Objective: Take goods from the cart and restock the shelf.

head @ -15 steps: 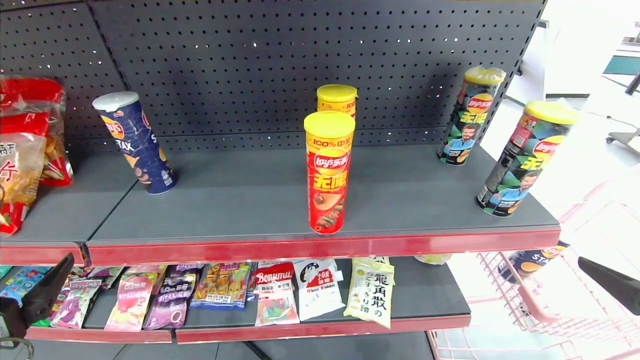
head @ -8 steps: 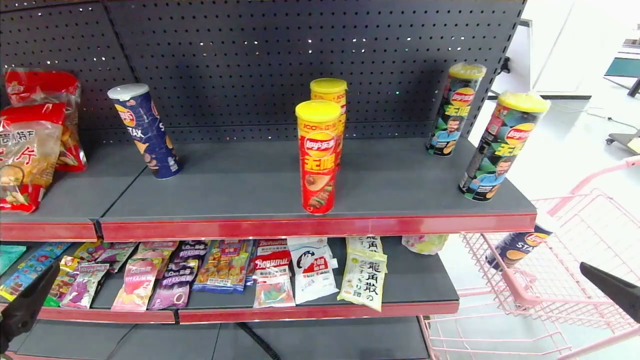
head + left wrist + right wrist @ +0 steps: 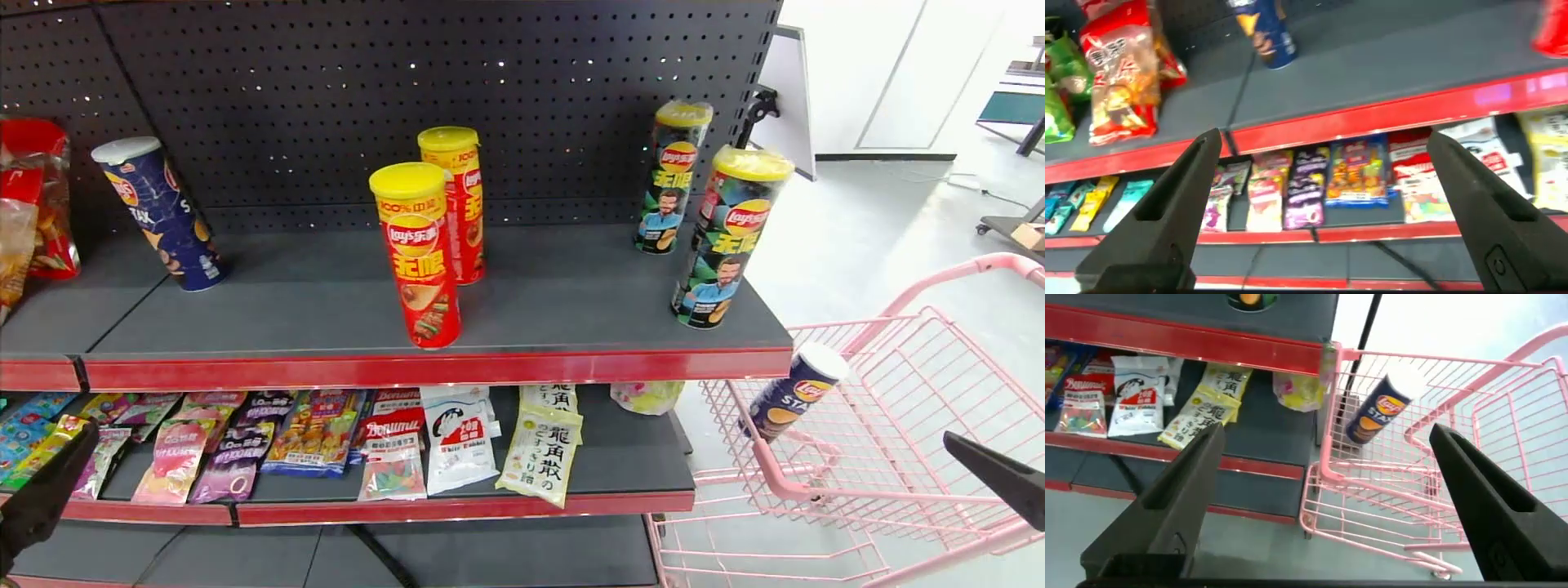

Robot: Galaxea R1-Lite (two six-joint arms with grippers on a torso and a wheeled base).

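Head view first: a pink wire cart point(image 3: 898, 351) stands at about four o'clock, just off the right end of the shelving. Its basket is an open grid of thin rods with a thicker rounded rail. It holds one dark blue tube point(image 3: 788, 396) with a white lid, tilted against the wire wall nearest the shelves.

The upper shelf point(image 3: 571, 310) is a flat matte grey board with a glossy red front lip, backed by a dark perforated panel point(image 3: 408, 65). Five more cylinders stand on it. A second blue tube point(image 3: 159, 216) is at nine o'clock. The front red tube point(image 3: 416, 253) and rear red tube point(image 3: 455, 204), both yellow-lidded, are near centre, one just behind the other. The front green-black tube point(image 3: 729, 237) and rear green-black tube point(image 3: 671, 175) are at two o'clock. Crinkly clear snack bags point(image 3: 33, 204) sit at the far nine o'clock edge. The lower shelf point(image 3: 457, 510) carries a row of flat, shiny packets point(image 3: 310, 425) lying face up.

The left gripper point(image 3: 1324, 139) hangs at eight o'clock before those packets, its black wedge-shaped fingers spread wide around nothing. The right gripper point(image 3: 1327, 429), at four o'clock, is spread just as wide and empty (the dark blue tube shows between its fingers, well apart from them).
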